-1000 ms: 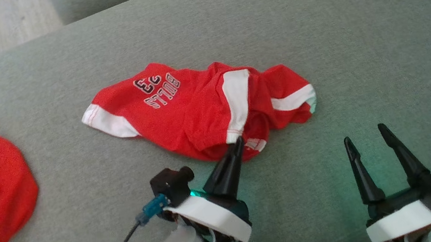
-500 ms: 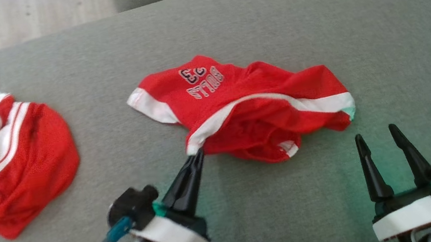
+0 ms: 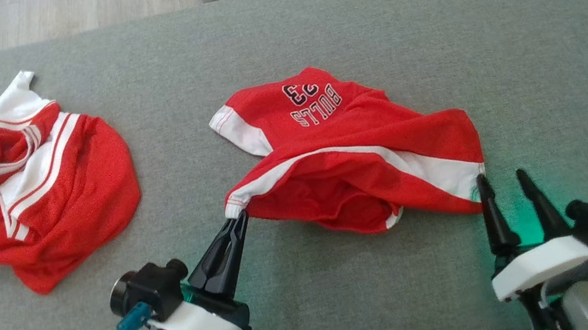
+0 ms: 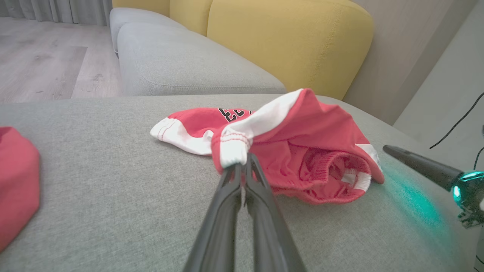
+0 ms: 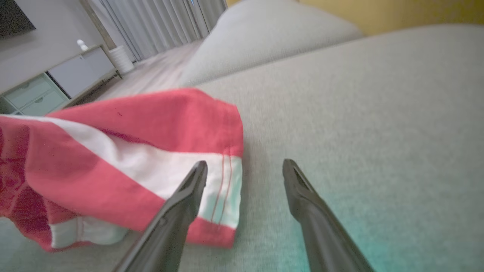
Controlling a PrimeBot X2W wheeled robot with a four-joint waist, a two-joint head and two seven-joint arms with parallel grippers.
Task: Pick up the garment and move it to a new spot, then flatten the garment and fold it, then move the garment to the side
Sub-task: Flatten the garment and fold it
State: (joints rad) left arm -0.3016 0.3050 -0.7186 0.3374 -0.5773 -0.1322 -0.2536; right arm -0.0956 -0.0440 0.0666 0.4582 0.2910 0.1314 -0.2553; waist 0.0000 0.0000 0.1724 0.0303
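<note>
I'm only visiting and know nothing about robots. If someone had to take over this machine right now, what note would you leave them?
Left gripper: shut on a white-trimmed corner of the red garment, lifting that corner slightly off the grey cushion.
Right gripper: open, at the garment's opposite corner, not gripping it.
Done: one corner grasped.
Left to do: grip the other corner, spread the bunched garment flat, fold it, move it aside.
A second red garment lies apart, to the robot's left.
</note>
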